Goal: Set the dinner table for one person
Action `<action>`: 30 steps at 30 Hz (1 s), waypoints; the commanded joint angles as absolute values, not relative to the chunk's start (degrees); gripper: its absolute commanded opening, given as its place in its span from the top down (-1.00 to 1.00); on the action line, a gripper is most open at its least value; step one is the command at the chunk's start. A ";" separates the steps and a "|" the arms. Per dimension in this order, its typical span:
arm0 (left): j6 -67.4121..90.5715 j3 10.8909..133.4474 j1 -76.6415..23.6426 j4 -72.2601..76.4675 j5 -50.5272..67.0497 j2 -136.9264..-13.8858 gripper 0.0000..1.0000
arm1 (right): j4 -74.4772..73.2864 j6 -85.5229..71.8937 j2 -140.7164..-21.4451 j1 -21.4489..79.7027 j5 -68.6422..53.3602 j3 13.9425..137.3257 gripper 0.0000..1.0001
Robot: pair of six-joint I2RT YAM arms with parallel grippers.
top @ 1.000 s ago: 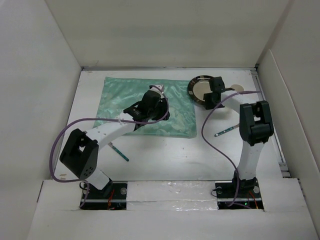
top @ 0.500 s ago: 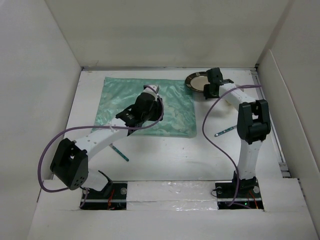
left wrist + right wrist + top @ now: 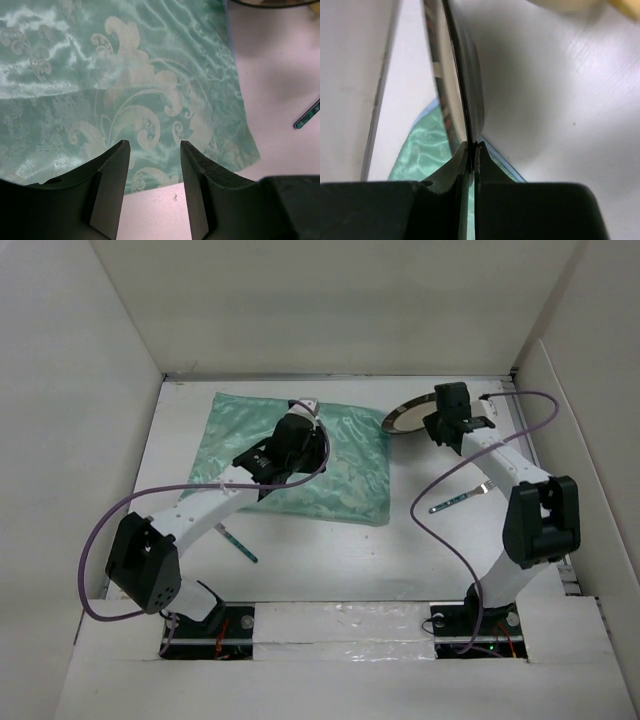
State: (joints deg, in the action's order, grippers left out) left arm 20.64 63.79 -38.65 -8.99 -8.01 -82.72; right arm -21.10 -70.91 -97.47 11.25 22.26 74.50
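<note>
Dinner table [image 3: 340,550]: white, flat, spread beneath both arms between upright panels. At left, a teal-handled utensil [image 3: 238,543] lying on it. Next, a mint-green mat [image 3: 340,475]; above it the left gripper [image 3: 152,150], fingers spread, holding nothing. Just past the mat's far right corner, a plate [image 3: 412,416], tilted, pinched at the rim by the right gripper [image 3: 470,145]. Nearer, a second utensil [image 3: 460,498] flat on white.
</note>
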 commanded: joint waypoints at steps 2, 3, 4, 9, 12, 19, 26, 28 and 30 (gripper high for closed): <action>20.48 71.80 -37.00 -11.95 -8.88 -81.30 0.16 | -1.68 -56.61 -85.27 10.63 18.22 71.99 1.00; 20.48 72.85 -36.04 -12.21 -8.88 -81.04 0.16 | -0.54 -56.17 -83.77 10.63 17.93 70.42 1.00; 20.48 74.51 -35.34 -13.00 -8.88 -80.77 0.15 | -0.61 -55.55 -81.58 10.63 16.62 69.53 1.00; 20.65 78.48 -33.67 -15.46 -8.96 -79.98 0.15 | 10.60 -55.28 -76.38 12.03 1.61 63.64 1.00; 20.74 79.36 -32.09 -16.69 -9.75 -79.02 0.15 | 16.84 -58.35 -77.07 14.49 -8.32 61.61 1.00; 19.69 79.45 -26.90 -18.98 -11.42 -76.47 0.14 | 32.69 -66.17 -94.20 26.09 -21.70 67.14 1.00; 19.25 76.21 -26.37 -18.63 -13.01 -73.04 0.14 | 35.42 -69.61 -106.69 31.11 -23.38 74.97 1.00; 19.51 74.80 -26.37 -18.28 -12.75 -72.43 0.14 | 34.28 -69.35 -108.80 31.72 -23.38 76.46 1.00; 19.51 73.66 -26.37 -18.02 -12.83 -71.90 0.14 | 34.01 -69.00 -109.95 31.73 -23.38 76.90 1.00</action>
State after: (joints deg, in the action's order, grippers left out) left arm 19.99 75.55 -26.37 -18.85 -12.12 -73.67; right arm 18.87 -66.08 -112.73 32.82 -22.11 70.11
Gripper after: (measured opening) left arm 0.429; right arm 0.058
